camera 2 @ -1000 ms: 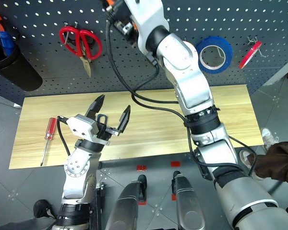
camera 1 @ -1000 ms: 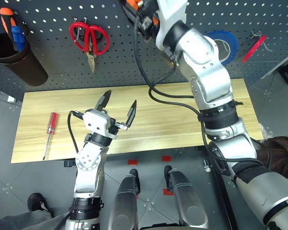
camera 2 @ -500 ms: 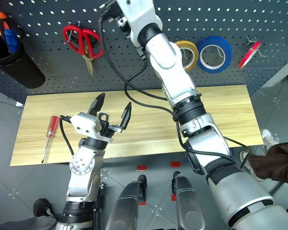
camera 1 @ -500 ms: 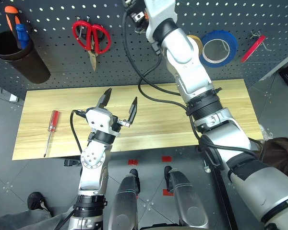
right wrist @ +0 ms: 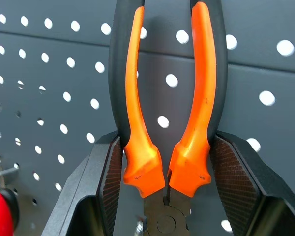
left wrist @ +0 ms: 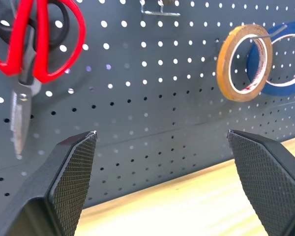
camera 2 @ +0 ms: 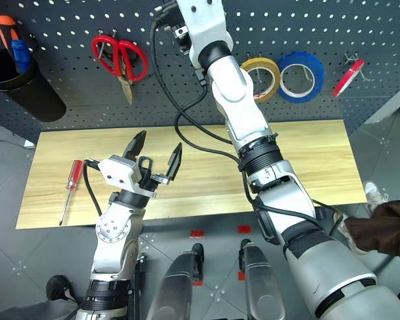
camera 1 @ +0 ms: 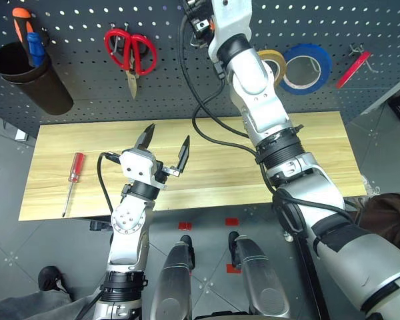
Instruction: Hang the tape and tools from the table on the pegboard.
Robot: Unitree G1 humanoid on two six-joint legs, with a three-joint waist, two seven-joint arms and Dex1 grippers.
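Observation:
My right gripper (right wrist: 166,147) is shut on the orange-and-black pliers (right wrist: 137,98), whose handles point up against the dark grey pegboard (camera 1: 173,87). The arm reaches to the board's top, left of the yellow-tan tape (camera 1: 273,63), which hangs on a hook beside the blue roll (camera 1: 307,67). Over the light wood table (camera 1: 320,153) my left gripper (camera 1: 163,143) stands open and empty, facing the board; its view shows the tape (left wrist: 243,64). The red-handled screwdriver (camera 1: 72,177) lies on the table's left end.
Red-handled scissors (camera 1: 130,50) hang at the board's upper left. A black cup (camera 1: 30,77) at the far left holds an orange and a blue screwdriver. A red item (camera 1: 352,67) hangs on a hook at the far right.
My right arm has pushed further toward the board with the pliers still in its grip, uncovering the yellow-tan tape that it hid before. The left gripper has stayed where it was.

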